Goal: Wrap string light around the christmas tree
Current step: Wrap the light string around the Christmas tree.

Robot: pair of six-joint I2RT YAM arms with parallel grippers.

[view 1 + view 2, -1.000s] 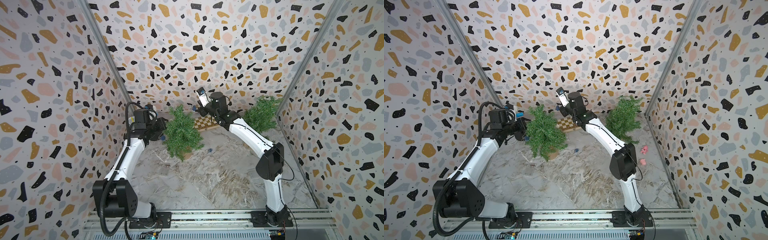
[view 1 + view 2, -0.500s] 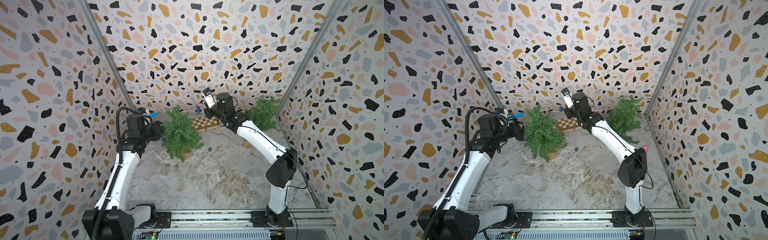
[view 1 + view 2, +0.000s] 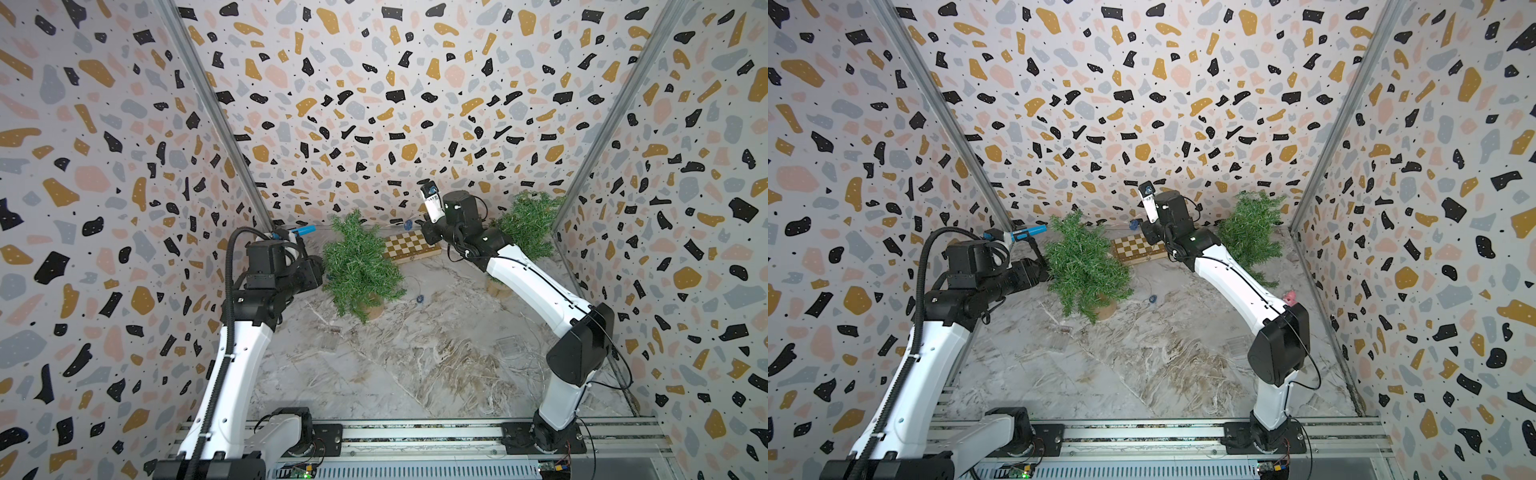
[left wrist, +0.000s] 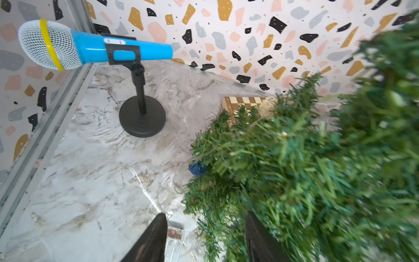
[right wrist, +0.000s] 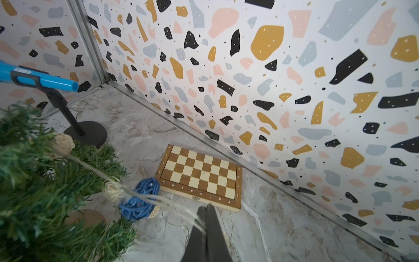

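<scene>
Right fingers (image 5: 215,233) clamp the string light (image 5: 141,195); left fingers (image 4: 154,240) stand apart beside the christmas tree (image 4: 317,170).

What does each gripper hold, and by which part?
The right gripper, jaws shut, pinches the string light by its thin wire. The left gripper, jaws apart, holds nothing.

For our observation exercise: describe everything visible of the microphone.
The microphone has a blue plastic-looking body, a white mesh head and a yellow band. It lies roughly level in the clip of a black stand with a round base, on the marble table near a back corner, apart from the tree.
</scene>
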